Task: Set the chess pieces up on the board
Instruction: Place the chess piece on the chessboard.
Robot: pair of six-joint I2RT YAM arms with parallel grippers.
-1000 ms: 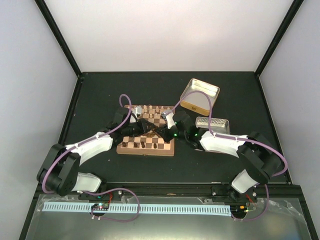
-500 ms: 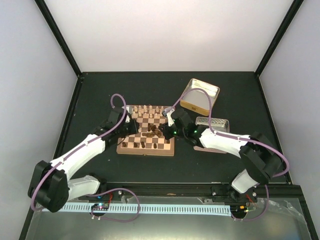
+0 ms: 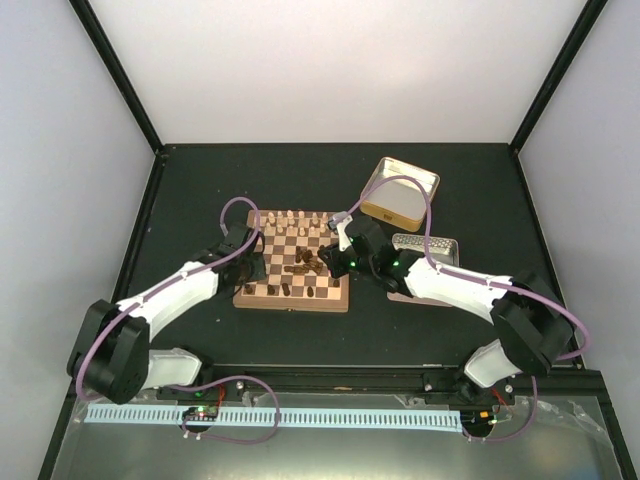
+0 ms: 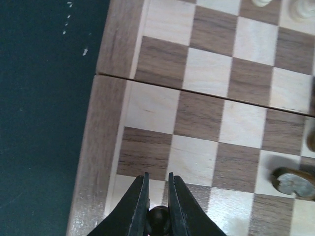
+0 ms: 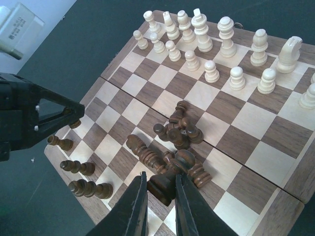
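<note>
A robotics lab test cell is shown: a black table is enclosed by plain white panels and black frame posts, and a left arm and a right arm are bolted at its near edge.

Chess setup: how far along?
Done: cream pieces lined up on the far rows; several dark pieces on the near rows. In hand: left jaws shut on one dark piece, right jaws on a second dark piece. Left: dark pile at the board centre.
</note>
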